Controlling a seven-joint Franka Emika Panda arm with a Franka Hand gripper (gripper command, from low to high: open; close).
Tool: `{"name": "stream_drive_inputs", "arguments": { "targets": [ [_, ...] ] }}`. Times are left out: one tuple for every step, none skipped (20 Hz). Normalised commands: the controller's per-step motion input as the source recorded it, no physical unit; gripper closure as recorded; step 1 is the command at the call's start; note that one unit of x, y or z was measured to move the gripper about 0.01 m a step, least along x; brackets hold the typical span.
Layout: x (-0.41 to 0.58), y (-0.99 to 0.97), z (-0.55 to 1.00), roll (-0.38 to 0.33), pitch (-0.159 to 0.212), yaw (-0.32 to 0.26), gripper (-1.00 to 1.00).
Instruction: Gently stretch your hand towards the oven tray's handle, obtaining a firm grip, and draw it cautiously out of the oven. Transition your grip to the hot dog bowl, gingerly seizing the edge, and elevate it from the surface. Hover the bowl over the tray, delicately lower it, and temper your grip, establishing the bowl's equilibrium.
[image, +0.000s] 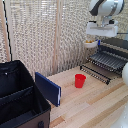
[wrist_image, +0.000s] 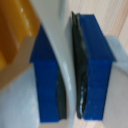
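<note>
End effector (image: 91, 42) clamps hot dog bowl (image: 90, 44) rim, above oven tray (image: 105, 62).

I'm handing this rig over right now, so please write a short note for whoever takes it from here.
Tool: shut on the rim of the white bowl, held in the air above the rack's far end, toward the exterior view's left.
Wrist view: blue pads clamp the bowl's thin white edge; yellow food shows inside.
Rack: already pulled out in front of the oven.
Red cup: on the table, not involved.
Done: rack out, bowl lifted.
Left: lower the bowl onto the rack, then release gently.
</note>
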Motion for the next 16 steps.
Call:
{"name": "stream_drive_inputs", "arguments": {
  "targets": [
    [-0.323,-0.53,-0.02,0.000,-0.079,-0.232,1.00],
    [-0.323,-0.54,-0.03,0.000,-0.081,-0.231,1.00],
    [-0.323,-0.54,-0.05,0.000,-0.090,-0.230,1.00],
    [-0.343,-0.55,-0.14,0.000,-0.110,-0.223,1.00],
    [-0.400,-0.58,-0.23,0.000,-0.126,-0.206,1.00],
    [-0.457,-0.62,-0.27,0.000,-0.123,-0.182,1.00],
    [-0.483,-0.64,-0.29,0.000,-0.122,-0.164,1.00],
    [-0.514,-0.62,-0.29,0.000,-0.124,-0.158,1.00],
    [-0.517,-0.64,-0.29,0.000,-0.121,-0.146,1.00],
    [-0.534,-0.66,-0.32,0.010,-0.108,-0.120,1.00],
    [-0.489,-0.62,-0.34,0.011,-0.094,-0.121,1.00],
    [-0.446,-0.51,-0.39,0.000,-0.079,-0.109,1.00],
    [-0.343,-0.38,-0.38,0.000,-0.075,-0.103,1.00],
    [-0.269,-0.24,-0.41,0.000,-0.051,-0.083,1.00],
    [-0.211,-0.13,-0.36,0.000,-0.041,-0.055,1.00],
    [-0.203,-0.05,-0.38,0.000,-0.033,-0.054,1.00]
  ]
}}
